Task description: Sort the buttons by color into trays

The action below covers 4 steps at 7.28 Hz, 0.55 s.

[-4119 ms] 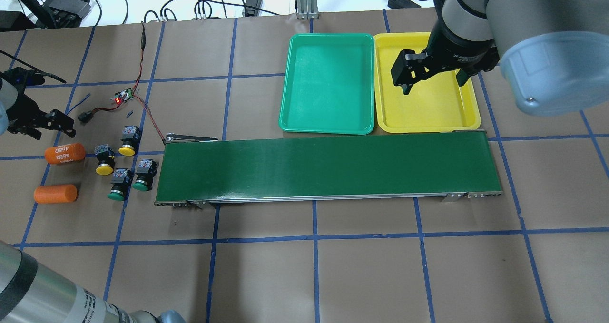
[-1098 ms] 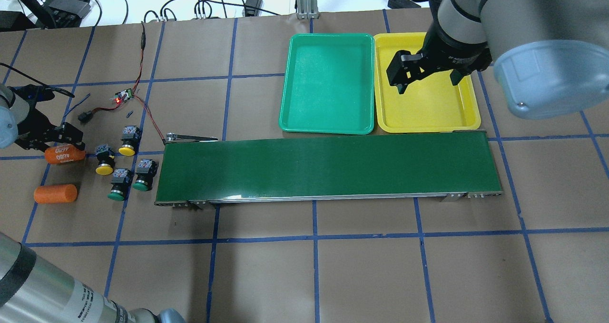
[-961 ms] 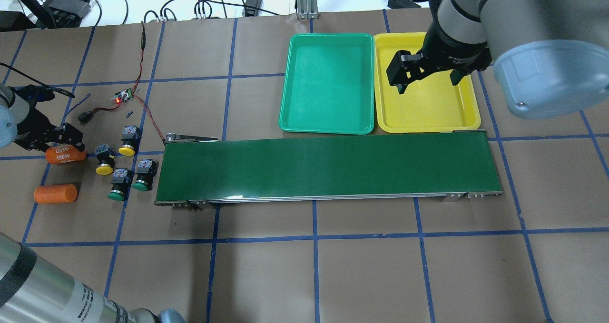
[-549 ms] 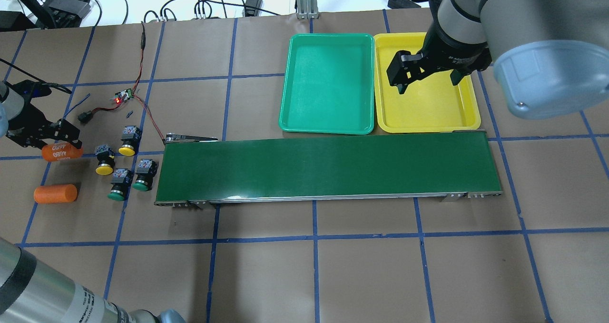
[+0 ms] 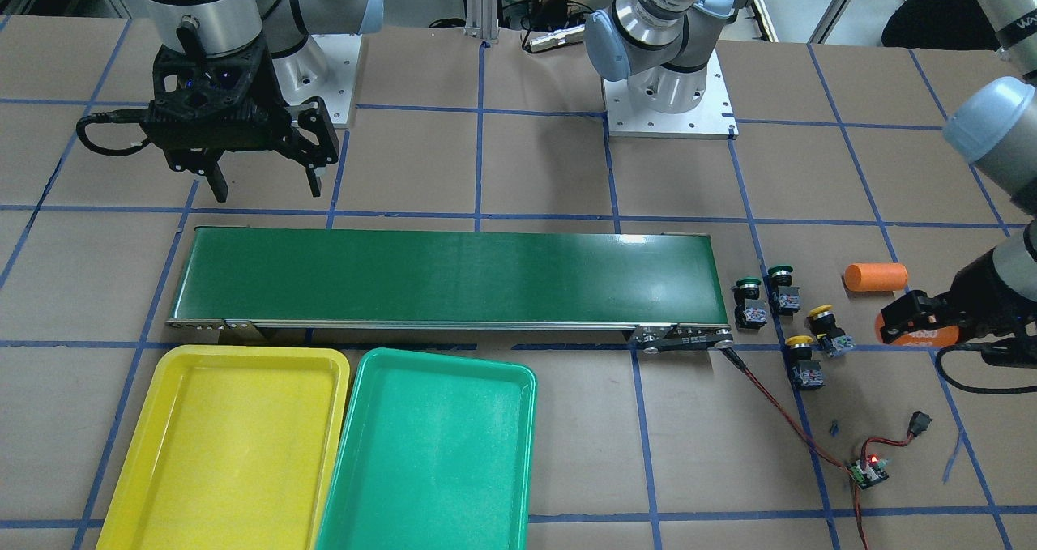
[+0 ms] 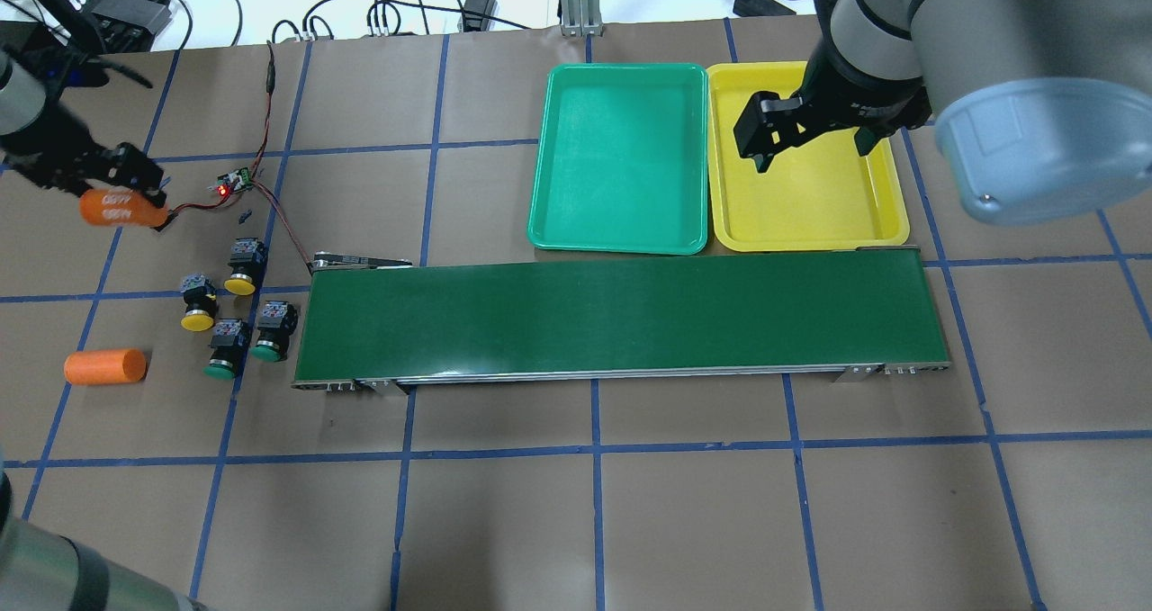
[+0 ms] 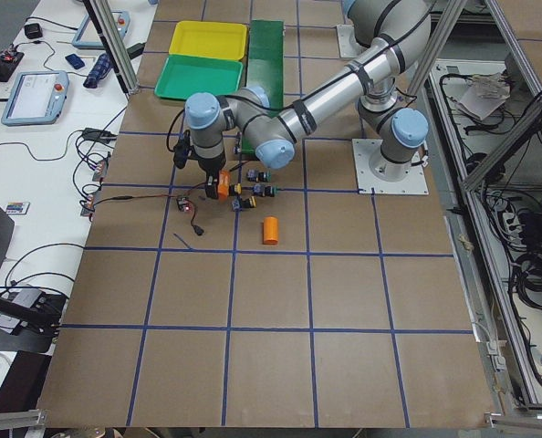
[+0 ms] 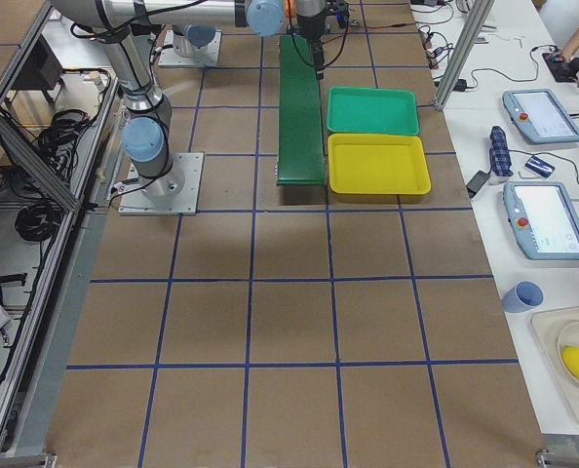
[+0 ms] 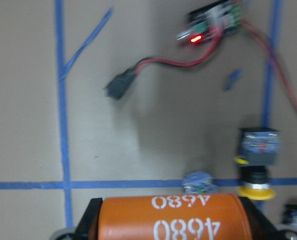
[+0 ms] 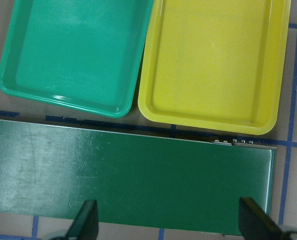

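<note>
Nearest the robot you'll see the green-capped buttons (image 6: 266, 352) on the table off the conveyor belt's (image 6: 621, 318) left end, with the yellow-capped buttons (image 6: 240, 284) just behind. Beyond them, the left gripper (image 6: 121, 193) clamps the orange 4680 cylinder (image 9: 173, 220) clear of the table. The right gripper (image 6: 814, 152) hangs wide apart. Farthest, the green tray (image 6: 621, 161) and yellow tray (image 6: 810, 206) touch.

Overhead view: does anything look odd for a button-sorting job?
Yes. The left hand grips an orange cylinder marked 4680, not a button. All four buttons lie beside the conveyor belt, and the yellow tray and green tray hold nothing.
</note>
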Tool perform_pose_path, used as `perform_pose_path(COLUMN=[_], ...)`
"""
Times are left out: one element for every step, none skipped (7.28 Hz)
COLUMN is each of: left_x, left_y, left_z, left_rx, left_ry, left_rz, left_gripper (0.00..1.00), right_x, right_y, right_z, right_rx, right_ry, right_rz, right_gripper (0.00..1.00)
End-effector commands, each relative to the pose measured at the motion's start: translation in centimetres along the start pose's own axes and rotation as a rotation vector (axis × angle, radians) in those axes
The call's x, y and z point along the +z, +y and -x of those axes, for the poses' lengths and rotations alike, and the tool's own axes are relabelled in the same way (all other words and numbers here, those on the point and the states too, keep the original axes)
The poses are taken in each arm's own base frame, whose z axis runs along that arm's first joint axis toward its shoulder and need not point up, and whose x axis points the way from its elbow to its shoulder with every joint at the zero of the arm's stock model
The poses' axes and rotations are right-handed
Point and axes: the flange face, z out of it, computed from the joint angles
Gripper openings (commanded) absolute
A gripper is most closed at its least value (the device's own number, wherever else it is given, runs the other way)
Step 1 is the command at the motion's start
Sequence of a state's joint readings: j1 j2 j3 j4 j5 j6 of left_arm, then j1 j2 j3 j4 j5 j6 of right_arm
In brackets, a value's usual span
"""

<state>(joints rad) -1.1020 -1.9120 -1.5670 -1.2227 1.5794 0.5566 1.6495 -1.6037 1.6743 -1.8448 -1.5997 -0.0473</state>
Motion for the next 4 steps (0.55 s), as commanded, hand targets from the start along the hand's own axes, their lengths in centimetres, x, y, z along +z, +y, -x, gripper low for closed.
perform_pose_path(left_x=[-1.4, -0.4, 1.8, 3.3], left_y=[-0.2, 0.4, 1.8, 3.5], left_z=[-10.5, -15.4, -19.4, -21.0], left_rx=[0.009, 0.036, 0.019, 0.029], left_ry=[0.027, 0.038, 0.048, 0.054], left_rz=[0.038, 0.065, 0.11, 0.141], left_gripper=[0.0, 0.0, 0.0, 0.0], right_x=[-0.6, -0.7, -0.7, -0.3], right_y=[-0.5, -0.6, -0.9, -1.4], right_z=[-0.1, 0.0, 0.1, -0.4], right_rx=[-0.004, -0.006, -0.006, 0.001], right_ry=[0.004, 0.001, -0.006, 0.004], right_rz=[-0.051, -0.054, -0.056, -0.048], right_gripper=[1.0, 1.0, 1.0, 1.0])
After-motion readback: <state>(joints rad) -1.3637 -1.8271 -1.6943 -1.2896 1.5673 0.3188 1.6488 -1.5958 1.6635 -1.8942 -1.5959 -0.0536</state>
